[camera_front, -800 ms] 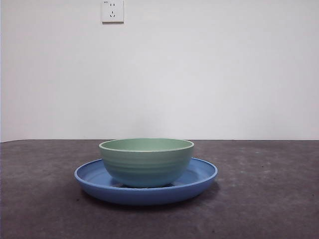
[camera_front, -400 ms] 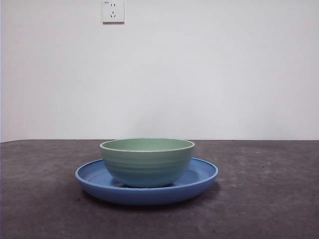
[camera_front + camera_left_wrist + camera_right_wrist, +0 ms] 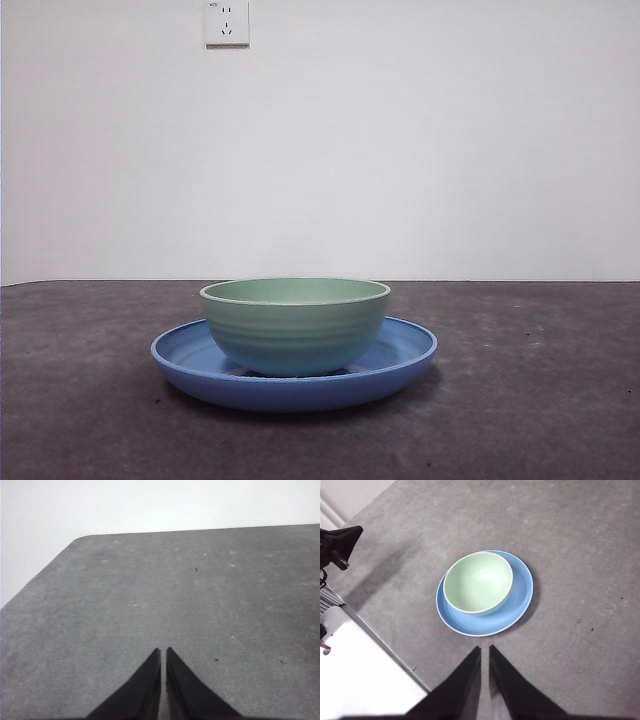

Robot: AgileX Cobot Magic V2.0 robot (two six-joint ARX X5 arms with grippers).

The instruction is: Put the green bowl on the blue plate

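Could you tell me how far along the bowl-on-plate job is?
It looks done: the bowl sits upright inside the plate, off-centre in the right wrist view, and no gripper touches it. Nothing is in hand: the right gripper hangs shut above and clear of the dishes, and the left gripper is shut over bare table. Nothing appears left.

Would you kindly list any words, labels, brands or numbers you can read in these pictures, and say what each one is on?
No text can be read in any view.
Wall socket: a tiny mark near its top left corner, too small to read.
Green bowl: plain, no print visible.
Blue plate: plain, no print visible.
Right end effector and left end effector: plain black, no labels.
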